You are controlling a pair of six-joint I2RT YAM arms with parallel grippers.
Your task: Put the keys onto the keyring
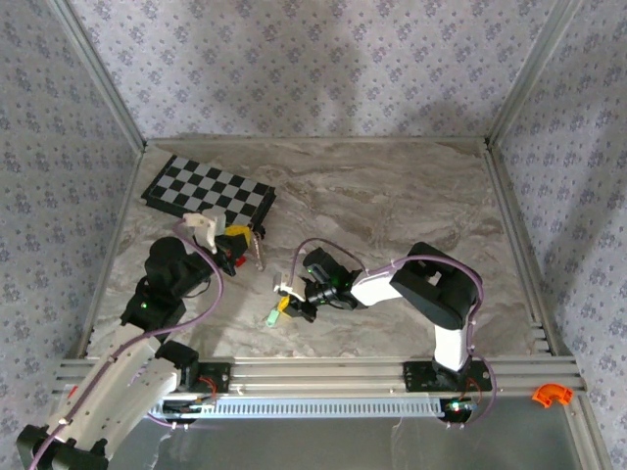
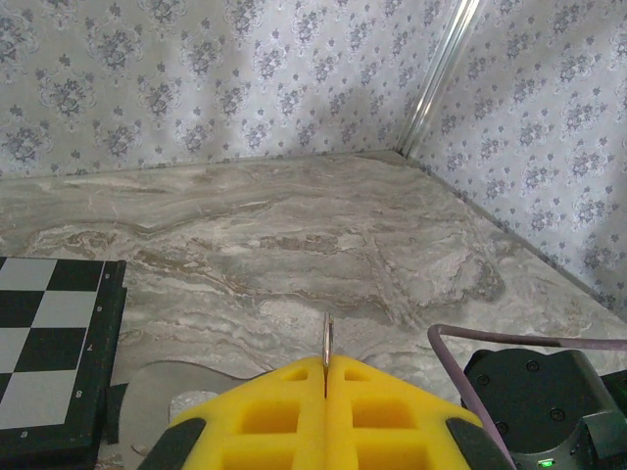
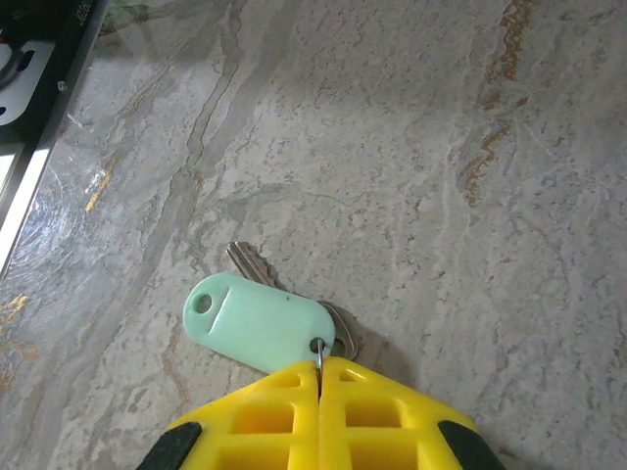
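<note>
Right wrist: keys (image 3: 257, 323), mint oval tag, probably plastic.

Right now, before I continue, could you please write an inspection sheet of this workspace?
Surface: marbled table, nothing spilled.
Job's things: keys with mint-green tag at the right end effector's tips; keyring seen edge-on.
Clutter: chessboard far left; orange curved piece near right.
End effectors: left end effector shut on keyring; right end effector shut on keys.
Cables: purple cable loops by the arms, free.
Surroundings: patterned walls, metal frame.
</note>
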